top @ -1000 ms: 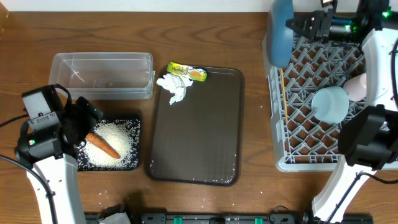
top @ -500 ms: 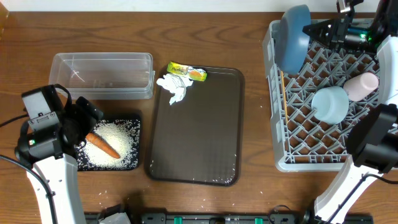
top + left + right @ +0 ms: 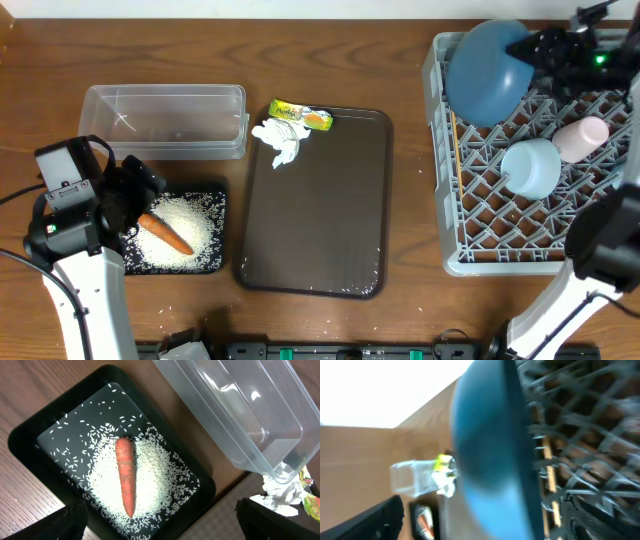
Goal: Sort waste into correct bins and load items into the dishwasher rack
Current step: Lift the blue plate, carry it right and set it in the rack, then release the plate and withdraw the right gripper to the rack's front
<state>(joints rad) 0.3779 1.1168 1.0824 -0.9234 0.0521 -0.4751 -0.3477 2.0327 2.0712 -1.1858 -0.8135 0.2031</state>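
Right jaws (image 3: 543,47) are spread wide and hold nothing. In the wrist view a finger shows at each lower corner, and the dark-blue bowl (image 3: 487,70) is ahead of them, unpinched. Left jaws (image 3: 162,516) are also spread and empty, hanging over the black tray (image 3: 222,232).

The bowl is tipping over in the far-left corner of the dishwasher rack (image 3: 500,258). We judge the jaws have just let it go, which is why it tips without a grip.

The light-blue cup (image 3: 531,167) sits near the rack's middle, with the small pink cup (image 3: 582,138) tilted just beside it toward the right edge. The chopsticks (image 3: 454,150) lie along the rack's left edge, in a channel between pegs where they cannot roll.

The carrot (image 3: 165,235) lies on the rice (image 3: 192,228) inside the black tray, near the counter's (image 3: 400,60) front-left corner; we read this as the food waste already grouped.

The tissue (image 3: 280,140) and wrapper (image 3: 300,116) touch each other at the far-left corner of the brown serving tray (image 3: 320,220), not yet binned. The clear tub (image 3: 165,150) stands just beside that corner and looks empty, so we take it for their bin. The left arm is the nearer one.
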